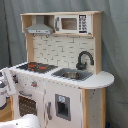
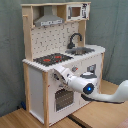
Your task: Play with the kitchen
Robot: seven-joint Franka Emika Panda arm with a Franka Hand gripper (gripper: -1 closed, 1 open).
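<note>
Gripper (image 2: 58, 75) at kitchen (image 2: 60, 30) front, twelve o'clock of oven door (image 2: 64, 98); finger state indeterminate. Apparently early: door shut, knobs, faucet (image 1: 84, 58) untouched.

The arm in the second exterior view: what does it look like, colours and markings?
The arm is white with smooth, rounded, tube-like segments. One joint bears a dark round cap with a glowing blue light. Toward the kitchen it ends in a white, blockier gripper. No cables are visible.

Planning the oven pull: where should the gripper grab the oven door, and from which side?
Judging by the pictures, grip the bar handle along the top edge of the oven door, coming straight at the kitchen front. The handle is horizontal, so fingers should close above and below it.
</note>
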